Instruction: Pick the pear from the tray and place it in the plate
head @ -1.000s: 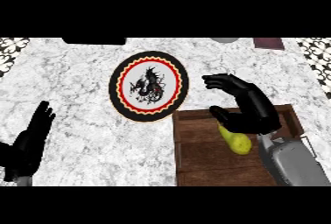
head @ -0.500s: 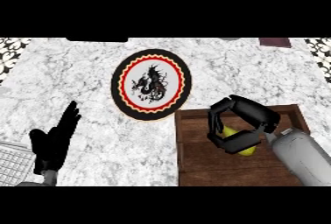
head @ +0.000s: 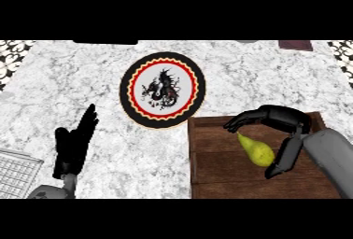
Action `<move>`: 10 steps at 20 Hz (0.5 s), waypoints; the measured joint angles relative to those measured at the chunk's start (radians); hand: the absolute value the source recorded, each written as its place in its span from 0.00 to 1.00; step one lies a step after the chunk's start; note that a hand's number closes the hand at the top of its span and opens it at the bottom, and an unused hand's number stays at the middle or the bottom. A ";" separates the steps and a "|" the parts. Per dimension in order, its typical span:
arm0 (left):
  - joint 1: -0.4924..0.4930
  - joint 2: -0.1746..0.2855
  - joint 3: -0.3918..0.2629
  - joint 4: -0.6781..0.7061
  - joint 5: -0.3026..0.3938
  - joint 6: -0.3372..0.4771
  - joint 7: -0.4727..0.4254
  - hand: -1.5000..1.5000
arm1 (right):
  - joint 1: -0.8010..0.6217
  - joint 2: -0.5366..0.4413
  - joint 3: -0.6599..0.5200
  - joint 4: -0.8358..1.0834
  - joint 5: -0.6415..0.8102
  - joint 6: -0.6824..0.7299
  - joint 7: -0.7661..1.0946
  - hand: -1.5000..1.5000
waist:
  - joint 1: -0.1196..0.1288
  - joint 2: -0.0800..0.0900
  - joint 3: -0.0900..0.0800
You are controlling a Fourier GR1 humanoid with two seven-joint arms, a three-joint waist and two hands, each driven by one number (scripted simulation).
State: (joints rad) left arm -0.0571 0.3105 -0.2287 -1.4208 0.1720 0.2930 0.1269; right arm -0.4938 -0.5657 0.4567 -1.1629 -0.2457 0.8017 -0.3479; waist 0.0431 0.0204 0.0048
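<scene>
At the far left a white gridded object (head: 15,170) pokes in at the lower corner of the marble counter (head: 82,79). Just beside it we see the left hand (head: 74,145) resting, its fingers straight and pointing up, holding nothing. Further right, the round plate (head: 163,89) with a red-and-black rim and a dark dragon lies flat on the counter, its lower edge close to the wooden tray (head: 221,179). On the tray lies the pear (head: 257,150), stem toward the plate. Our right hand (head: 286,119) arches over it, fingers (head: 238,123) curled above the stem end and the thumb down along its right side.
</scene>
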 measured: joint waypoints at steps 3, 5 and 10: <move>-0.013 -0.007 -0.007 0.003 -0.010 0.008 0.017 0.50 | -0.078 -0.039 0.027 -0.009 0.108 -0.017 -0.035 0.00 | 0.003 -0.003 0.000; -0.037 -0.008 -0.004 0.009 -0.013 0.010 0.033 0.50 | -0.131 -0.048 0.053 -0.009 0.179 -0.037 -0.060 0.00 | 0.005 -0.004 -0.001; -0.044 -0.024 -0.015 0.003 -0.032 0.027 0.052 0.50 | -0.238 -0.065 0.154 0.009 0.344 -0.080 -0.119 0.00 | 0.009 -0.006 -0.002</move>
State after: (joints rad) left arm -0.1015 0.2865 -0.2441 -1.4178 0.1400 0.3198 0.1788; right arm -0.7316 -0.6304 0.6107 -1.1540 0.0980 0.7215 -0.4665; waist 0.0525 0.0144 0.0029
